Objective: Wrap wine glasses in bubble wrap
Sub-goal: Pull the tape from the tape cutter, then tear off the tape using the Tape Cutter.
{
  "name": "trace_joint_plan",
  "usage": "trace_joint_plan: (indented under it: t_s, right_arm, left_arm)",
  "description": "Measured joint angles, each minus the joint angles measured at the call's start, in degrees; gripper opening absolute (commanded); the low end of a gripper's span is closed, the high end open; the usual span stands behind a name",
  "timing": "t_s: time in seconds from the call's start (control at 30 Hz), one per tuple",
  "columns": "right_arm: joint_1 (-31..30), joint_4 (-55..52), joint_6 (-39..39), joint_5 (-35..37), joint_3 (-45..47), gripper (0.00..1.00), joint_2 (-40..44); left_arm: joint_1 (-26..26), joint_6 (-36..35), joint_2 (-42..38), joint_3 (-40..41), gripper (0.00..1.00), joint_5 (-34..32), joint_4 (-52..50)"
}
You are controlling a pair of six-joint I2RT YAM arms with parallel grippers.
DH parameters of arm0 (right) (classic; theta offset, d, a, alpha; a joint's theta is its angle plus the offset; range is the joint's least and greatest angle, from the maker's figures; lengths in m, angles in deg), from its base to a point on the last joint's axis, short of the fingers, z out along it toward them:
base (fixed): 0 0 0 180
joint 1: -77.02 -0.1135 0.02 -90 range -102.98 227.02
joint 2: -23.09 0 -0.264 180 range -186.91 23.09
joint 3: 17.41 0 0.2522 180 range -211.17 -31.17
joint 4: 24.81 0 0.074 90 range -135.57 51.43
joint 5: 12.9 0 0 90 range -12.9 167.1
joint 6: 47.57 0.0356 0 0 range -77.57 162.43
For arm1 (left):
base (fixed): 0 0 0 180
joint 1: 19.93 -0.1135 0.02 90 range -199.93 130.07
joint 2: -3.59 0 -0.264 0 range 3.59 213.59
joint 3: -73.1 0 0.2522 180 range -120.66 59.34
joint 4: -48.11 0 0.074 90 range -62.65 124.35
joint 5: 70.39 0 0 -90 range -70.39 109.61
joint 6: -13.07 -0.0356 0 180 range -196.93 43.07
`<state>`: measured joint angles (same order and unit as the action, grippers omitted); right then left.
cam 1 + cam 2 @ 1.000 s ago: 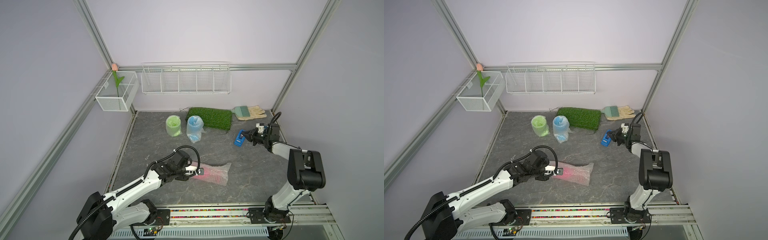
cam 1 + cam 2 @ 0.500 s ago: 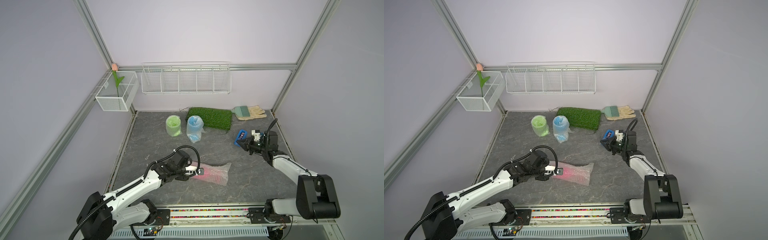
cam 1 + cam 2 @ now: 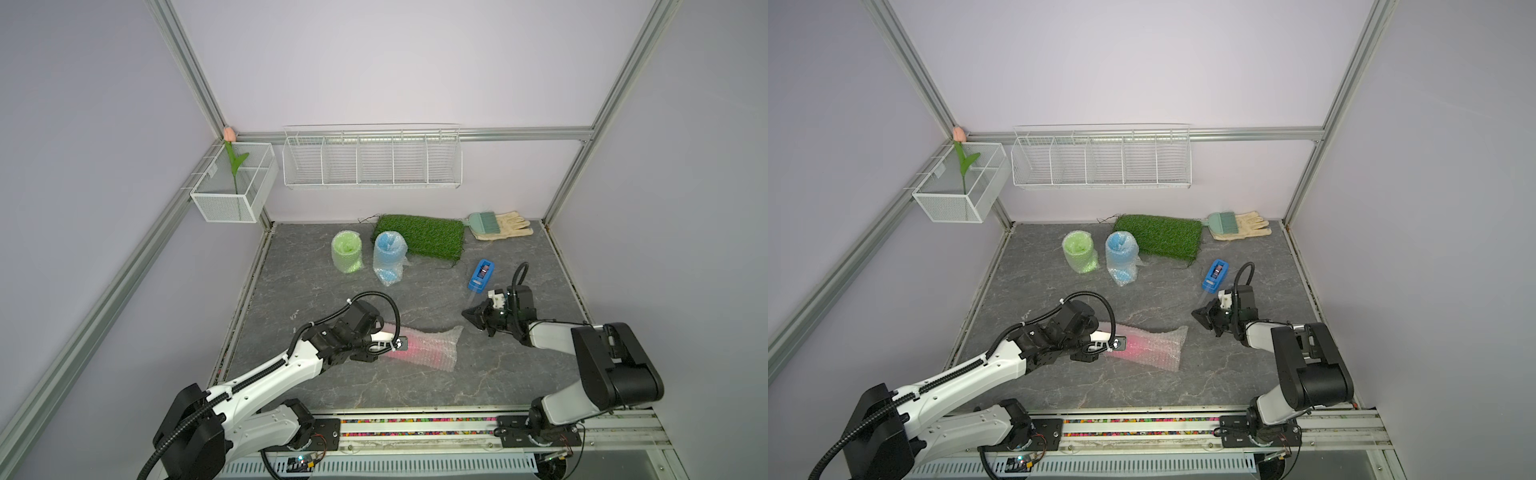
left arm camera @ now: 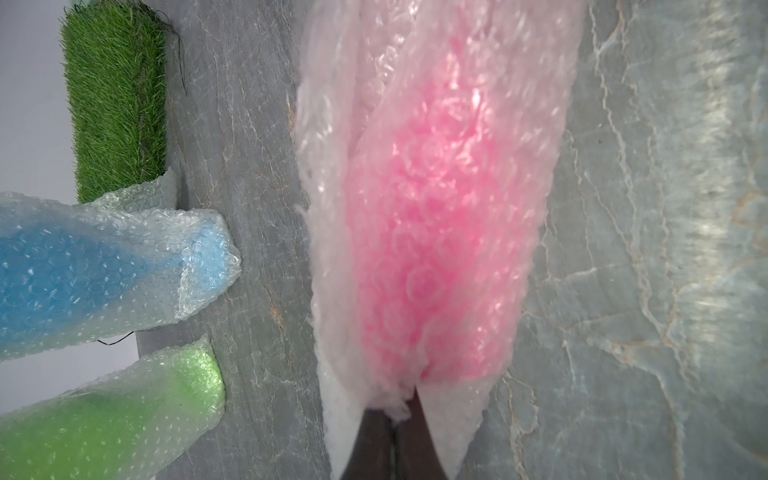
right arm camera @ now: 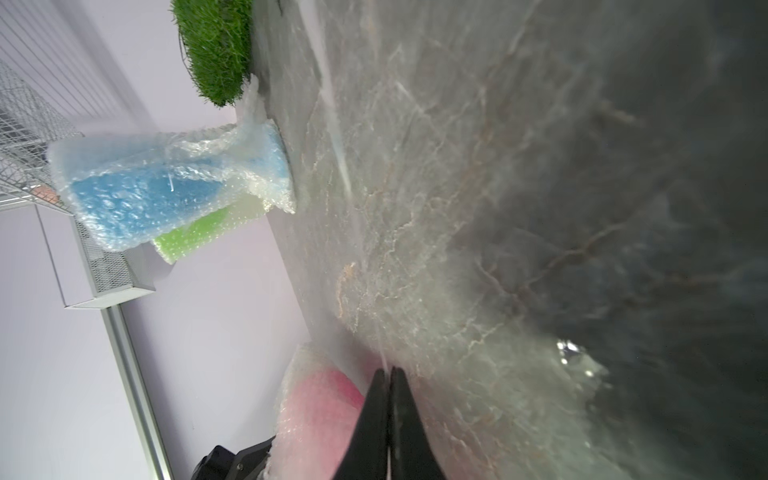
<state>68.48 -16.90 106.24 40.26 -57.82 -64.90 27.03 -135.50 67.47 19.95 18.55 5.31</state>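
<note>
The pink wine glass (image 3: 411,347) (image 3: 1142,345) lies on its side mid-table, rolled in bubble wrap (image 4: 436,187). My left gripper (image 3: 394,342) (image 4: 392,409) is shut on the gathered wrap at its left end. My right gripper (image 3: 465,323) (image 3: 1194,312) (image 5: 389,370) hovers just right of the bundle's far end. It is shut on a thin clear strip of tape (image 5: 340,158) that trails back toward the blue tape dispenser (image 3: 481,275). The green wine glass (image 3: 347,251) and the blue wine glass (image 3: 388,257) stand wrapped at the back.
A green grass mat (image 3: 419,235) lies behind the wrapped glasses. A glove with a brush (image 3: 503,226) sits at the back right. A wire basket (image 3: 372,160) hangs on the back wall and a mesh box (image 3: 232,187) on the left wall.
My right arm has swung from the tape dispenser forward and left toward the pink bundle, drawing tape with it. The left arm and the bundle have stayed put.
</note>
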Motion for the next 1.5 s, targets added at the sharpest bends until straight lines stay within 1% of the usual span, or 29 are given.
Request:
trace_joint_plan:
  t_s: [0.17, 0.27, 0.37, 0.47, 0.53, 0.6, 0.7, 0.83, 0.97, 1.17, 1.33, 1.5]
  right_arm:
    - [-3.17, 1.18, 1.09, 0.26, 4.13, 0.24, 0.79]
    - [-5.46, -1.05, 1.79, 1.07, 5.51, 0.32, 4.72]
    - [-6.34, -5.92, 1.51, 1.77, 5.60, 0.37, 11.74]
    - [-6.08, -14.34, -0.57, 3.52, 3.96, 0.40, 19.82]
    - [-4.94, -19.69, -2.93, 4.63, 1.51, 0.41, 23.06]
    - [-2.34, -22.38, -5.25, 4.81, -1.01, 0.42, 23.74]
    - [2.34, -22.97, -9.20, 4.90, -3.74, 0.42, 21.09]
    - [6.19, -21.75, -14.19, 5.05, -7.15, 0.43, 12.61]
    - [8.17, -18.14, -16.39, 4.28, -9.57, 0.48, 4.59]
    - [9.22, -9.42, -16.33, 2.91, -13.53, 0.48, -6.05]
    - [9.57, -0.39, -13.38, 0.66, -14.12, 0.42, -13.70]
    - [9.60, 5.99, -10.36, -0.63, -14.14, 0.30, -17.09]
  left_arm:
    - [0.00, 0.00, 0.00, 0.00, 0.03, 0.02, 0.00]
    - [0.00, 0.00, 0.00, 0.00, 0.02, 0.02, 0.00]
    - [0.00, 0.00, 0.04, 0.00, 0.02, 0.02, 0.00]
    - [0.00, 0.00, 0.09, 0.00, 0.02, 0.04, 0.00]
    - [0.00, 0.00, 0.11, 0.00, 0.02, 0.04, 0.02]
    - [0.00, -0.02, 0.13, 0.00, 0.02, 0.07, 0.02]
    - [0.00, -0.04, 0.26, 0.00, 0.02, 0.28, 0.02]
    - [0.00, -0.07, 0.26, 0.00, 0.02, 0.50, 0.02]
    - [0.00, -0.17, 0.26, 0.00, 0.02, 0.70, 0.02]
    - [0.00, -0.20, 0.31, 0.00, 0.02, 1.09, 0.02]
    - [0.00, -0.20, 0.44, 0.02, 0.02, 1.11, 0.02]
    - [0.00, -0.20, 0.50, 0.04, 0.02, 1.14, 0.02]
